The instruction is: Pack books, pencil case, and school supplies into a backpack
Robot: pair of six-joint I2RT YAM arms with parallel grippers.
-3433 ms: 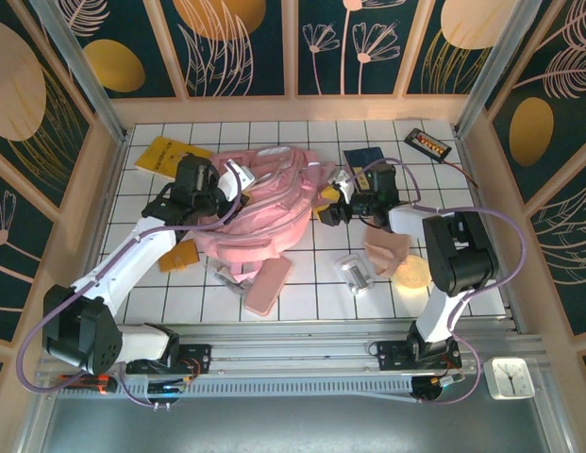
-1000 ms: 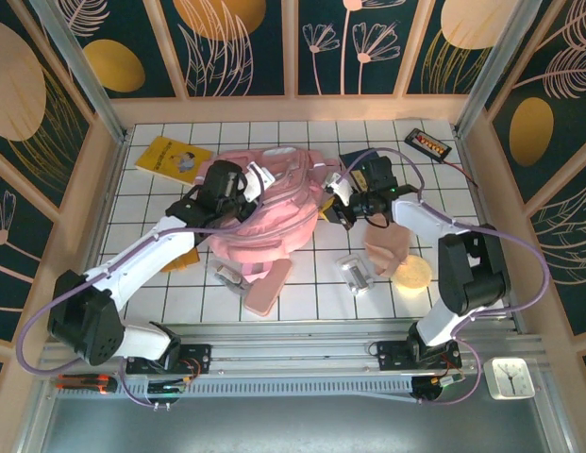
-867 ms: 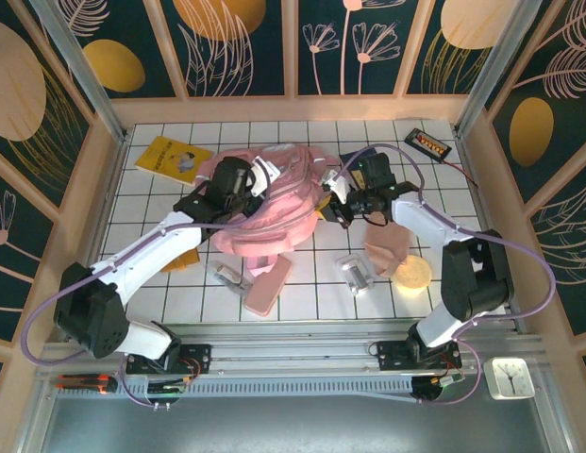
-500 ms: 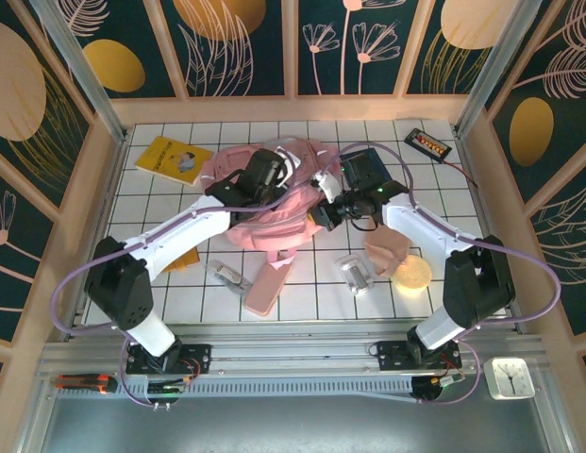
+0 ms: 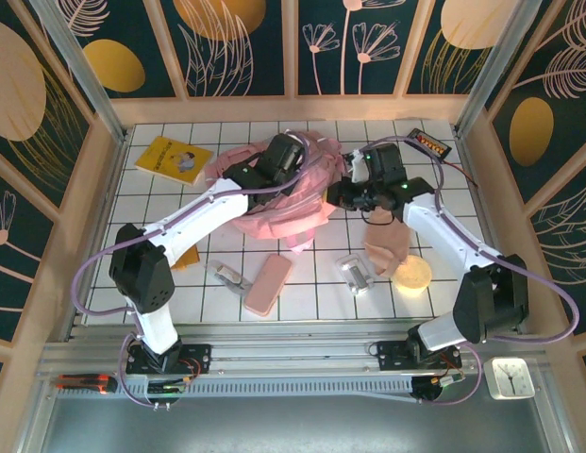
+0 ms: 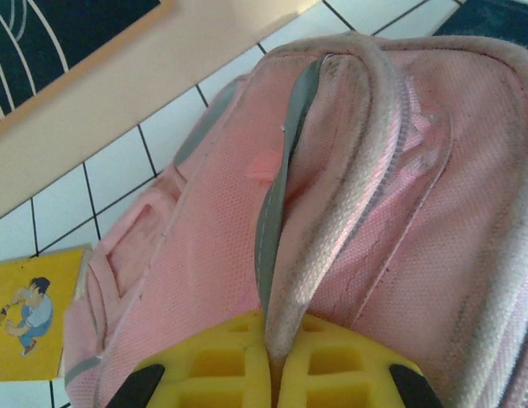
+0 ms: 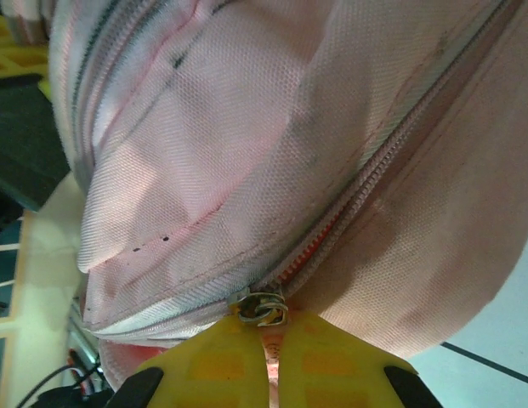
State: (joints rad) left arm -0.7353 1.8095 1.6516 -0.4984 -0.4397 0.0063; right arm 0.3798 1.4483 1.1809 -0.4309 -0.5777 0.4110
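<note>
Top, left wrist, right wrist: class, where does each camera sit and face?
Top: above, behind the arms, looking down on the table; both arms show.
Left wrist: on the left tool, facing the backpack fold it pinches.
Right wrist: on the right tool, facing the zip it pinches.
Shared: top and left wrist show the yellow book.

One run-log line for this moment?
left gripper: shut on piped edge of soft pale pink backpack | right gripper: shut on its metal zip pull

Either side of the backpack (image 5: 278,212), the left arm (image 5: 193,222) and right arm (image 5: 443,238) are showing white shells, black joints, looping lilac cables (image 5: 85,274); the finger pads (image 6: 217,365) are looking yellow, apparently gridded.
</note>
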